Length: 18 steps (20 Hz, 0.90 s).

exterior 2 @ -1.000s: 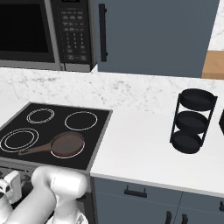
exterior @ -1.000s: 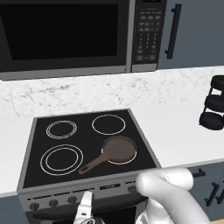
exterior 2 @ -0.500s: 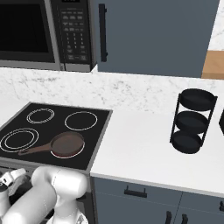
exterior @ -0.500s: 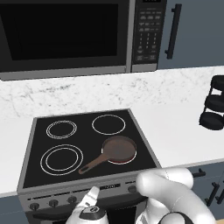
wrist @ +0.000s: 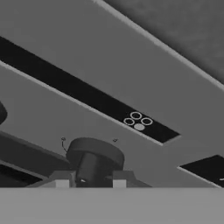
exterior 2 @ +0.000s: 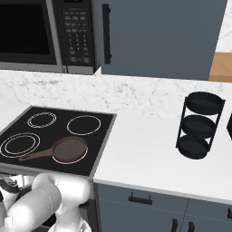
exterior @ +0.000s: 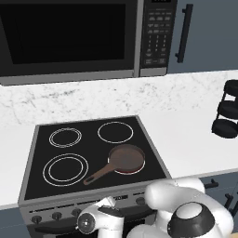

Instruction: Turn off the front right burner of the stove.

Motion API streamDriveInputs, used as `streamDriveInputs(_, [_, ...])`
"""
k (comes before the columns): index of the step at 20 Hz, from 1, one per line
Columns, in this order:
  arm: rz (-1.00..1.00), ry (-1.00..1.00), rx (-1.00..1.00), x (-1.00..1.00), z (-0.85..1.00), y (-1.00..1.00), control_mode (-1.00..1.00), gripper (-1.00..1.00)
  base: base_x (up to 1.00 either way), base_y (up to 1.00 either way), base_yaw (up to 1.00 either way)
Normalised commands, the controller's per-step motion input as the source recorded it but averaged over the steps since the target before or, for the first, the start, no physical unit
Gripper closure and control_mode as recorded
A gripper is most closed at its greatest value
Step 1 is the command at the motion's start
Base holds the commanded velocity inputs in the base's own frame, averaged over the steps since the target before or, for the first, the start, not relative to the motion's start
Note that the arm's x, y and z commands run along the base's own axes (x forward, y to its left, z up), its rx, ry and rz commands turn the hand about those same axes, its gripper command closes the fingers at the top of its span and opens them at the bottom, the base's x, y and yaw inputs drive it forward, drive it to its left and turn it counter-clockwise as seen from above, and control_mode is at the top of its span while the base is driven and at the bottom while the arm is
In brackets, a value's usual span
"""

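Through the hand view my gripper [wrist: 90, 183] has its two tips spread on either side of a dark round knob [wrist: 94, 161] on the stove [exterior: 74, 211] front panel, flanking it but not clearly squeezing, so I judge the approach done and the turn itself left. Beyond, at the cooktop's front right corner, the front right burner [exterior: 116, 170] sits under a brown skillet [exterior: 126, 158], a reddish rim showing.
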Motion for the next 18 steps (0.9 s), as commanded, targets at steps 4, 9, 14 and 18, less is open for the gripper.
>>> streamDriveInputs(4, [-0.21, 0.08, 0.49, 0.07, 0.04, -0.32, -1.0, 1.0, 0.0, 0.0, 0.0])
streamDriveInputs(9, [-0.23, 0.05, 0.48, 0.11, 0.02, -0.3, -1.0, 1.0, 0.0, 0.0, 0.0])
streamDriveInputs(14, [-0.27, 0.02, 0.49, 0.1, 0.02, -0.21, -1.0, 1.0, 0.0, 0.0, 0.0])
streamDriveInputs(18, [-0.29, 0.01, 0.49, 0.11, 0.05, -0.16, -1.0, 1.0, 0.0, 0.0, 0.0])
